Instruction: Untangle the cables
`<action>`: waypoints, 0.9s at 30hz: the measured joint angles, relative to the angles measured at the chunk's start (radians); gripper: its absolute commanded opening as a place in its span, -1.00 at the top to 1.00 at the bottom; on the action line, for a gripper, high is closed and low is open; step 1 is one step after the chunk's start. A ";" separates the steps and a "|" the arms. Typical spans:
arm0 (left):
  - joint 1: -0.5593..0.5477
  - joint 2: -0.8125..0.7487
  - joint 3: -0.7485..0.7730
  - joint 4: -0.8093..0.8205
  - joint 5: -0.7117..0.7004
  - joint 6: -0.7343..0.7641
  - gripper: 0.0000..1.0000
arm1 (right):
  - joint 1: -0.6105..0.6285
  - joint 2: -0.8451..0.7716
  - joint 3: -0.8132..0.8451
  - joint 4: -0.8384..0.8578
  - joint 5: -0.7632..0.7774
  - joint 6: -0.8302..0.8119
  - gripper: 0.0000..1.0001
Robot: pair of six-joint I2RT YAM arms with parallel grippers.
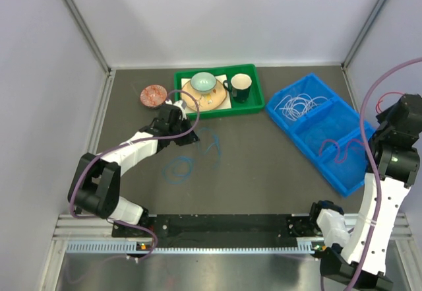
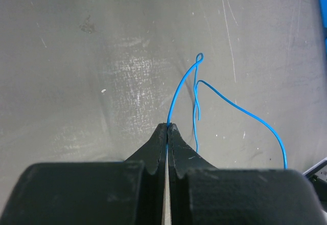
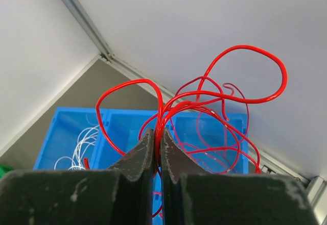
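Observation:
My left gripper point(image 1: 189, 134) is shut on the thin blue cable point(image 1: 180, 167), which lies in loose loops on the dark table. In the left wrist view the blue cable point(image 2: 185, 84) rises from my closed tips point(image 2: 167, 126) to a small kink. My right gripper point(image 1: 386, 123) is raised over the right edge of the blue tray point(image 1: 315, 147) and is shut on a bunch of red cable point(image 3: 220, 98). Red strands point(image 1: 341, 150) hang into the tray's near compartment. The white cable point(image 1: 298, 104) lies coiled in the far compartment and also shows in the right wrist view point(image 3: 85, 146).
A green tray point(image 1: 253, 103) at the back holds a wooden plate with a pale bowl point(image 1: 204, 81) and a dark mug point(image 1: 240, 85). A reddish round disc point(image 1: 153, 94) lies left of it. White walls enclose the table on three sides.

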State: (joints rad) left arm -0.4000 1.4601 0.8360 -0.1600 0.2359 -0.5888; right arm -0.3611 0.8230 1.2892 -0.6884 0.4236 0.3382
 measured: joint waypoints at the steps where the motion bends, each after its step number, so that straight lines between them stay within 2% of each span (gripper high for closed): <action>1: 0.000 0.000 0.000 0.000 0.002 0.000 1.00 | -0.011 0.001 -0.003 0.000 -0.008 0.004 1.00; 13: 0.000 0.006 0.000 0.000 0.015 0.000 1.00 | -0.038 0.039 -0.205 0.031 -0.082 0.069 1.00; 18: -0.002 0.007 0.000 0.000 0.021 0.000 1.00 | -0.108 0.057 -0.320 0.074 -0.124 0.105 1.00; 21: -0.005 0.007 0.000 0.000 0.021 0.000 1.00 | -0.132 0.088 -0.362 0.087 -0.142 0.117 0.16; 22: -0.007 0.007 0.000 0.000 0.021 0.000 1.00 | -0.134 0.102 -0.373 0.091 -0.146 0.122 -0.42; 23: -0.009 0.007 0.000 0.000 0.021 0.000 1.00 | -0.134 0.116 -0.381 0.095 -0.152 0.125 -0.58; 25: -0.015 0.007 0.000 0.000 0.021 -0.002 1.00 | -0.133 0.132 -0.395 0.097 -0.162 0.130 -0.79; 27: -0.022 0.007 0.000 0.000 0.021 -0.004 1.00 | -0.134 0.133 -0.398 0.097 -0.172 0.129 -0.84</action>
State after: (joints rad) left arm -0.4221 1.4670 0.8364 -0.1600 0.2569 -0.5926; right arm -0.4946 0.9562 0.8913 -0.5919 0.2520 0.4671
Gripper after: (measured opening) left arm 0.012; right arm 0.860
